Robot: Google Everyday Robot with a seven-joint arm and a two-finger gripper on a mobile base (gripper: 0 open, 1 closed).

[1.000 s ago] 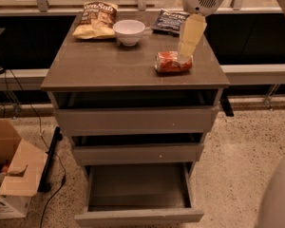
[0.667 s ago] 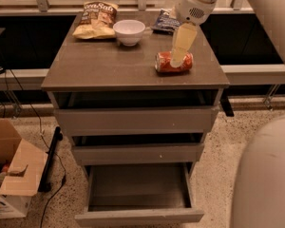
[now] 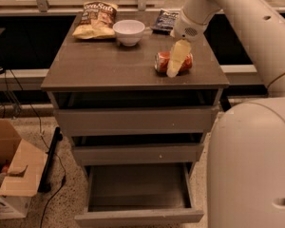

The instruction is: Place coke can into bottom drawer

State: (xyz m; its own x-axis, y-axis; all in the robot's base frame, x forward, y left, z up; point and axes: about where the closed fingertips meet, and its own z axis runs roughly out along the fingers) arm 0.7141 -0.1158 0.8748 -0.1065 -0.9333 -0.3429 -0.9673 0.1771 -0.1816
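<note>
- We see the gripper [image 3: 174, 68] low over the right part of the cabinet top [image 3: 104, 68], with its pale tip lying across the middle of the coke can [image 3: 160, 61].
- We cannot tell whether the gripper is apart, together or clamped on the can. From this view it overlaps the can and hides any contact.
- The can lies on its side directly under and behind the gripper, with its silver end showing to the gripper's left.
- The bottom drawer [image 3: 138, 217] stands pulled out far below the gripper and somewhat to its left, and its dark inside is bare.
- The white bowl [image 3: 128, 32] sits beyond and left of the gripper, the yellow chip bag [image 3: 96, 20] farther left, and the blue snack bag [image 3: 164, 20] just behind it.
- We judge the can to be light, stiff only to a point, thin-walled and smooth. It can roll away while lying down, and it dents under a hard squeeze.
- We would take it across the middle of its round body, jaws square to its long axis, with moderate force.
- Compared with a second ago, the gripper has come down from above the can to the can's level and now sits more toward its middle.
- The arm [image 3: 237, 18] and robot body also fill more of the right side, while the can, bowl and bags have not moved.
</note>
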